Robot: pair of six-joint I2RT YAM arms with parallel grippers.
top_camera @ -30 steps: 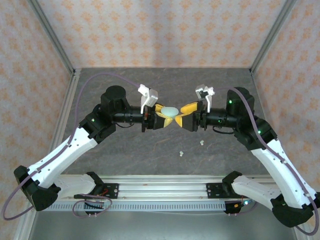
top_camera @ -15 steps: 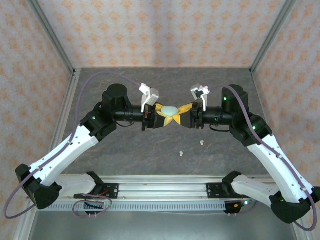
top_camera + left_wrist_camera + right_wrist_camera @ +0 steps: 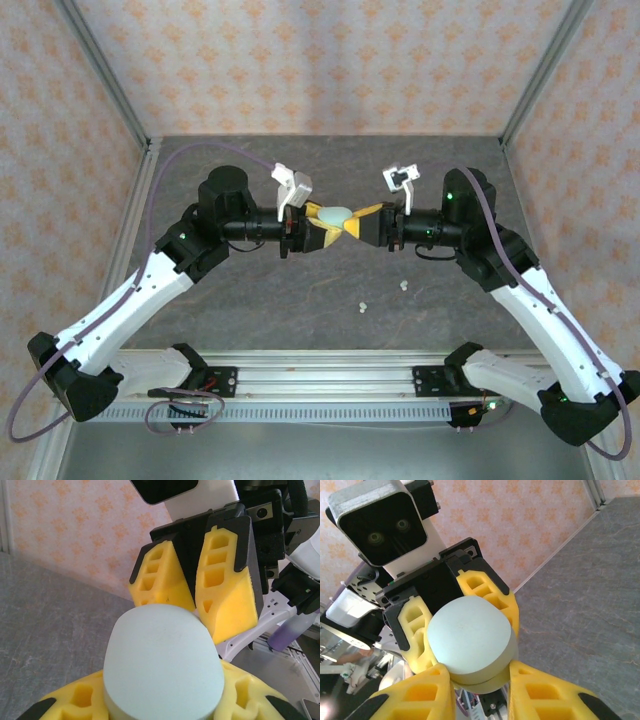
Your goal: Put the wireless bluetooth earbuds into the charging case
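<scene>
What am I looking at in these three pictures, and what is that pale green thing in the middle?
These are two robot arms bolted to a table. One picture looks down from above. The other two come from small cameras on the wrists, so the yellow fingers look huge there. The left tool and the right tool together pinch a pale green case, an earbud charger, above the table. Two tiny white earbuds lie on the table, not yet inside.

The left gripper (image 3: pixel 452 614) clamps the pale green charging case (image 3: pixel 470 640) from the left; the right gripper (image 3: pixel 480 674) pinches the case's edge from the right.
</scene>
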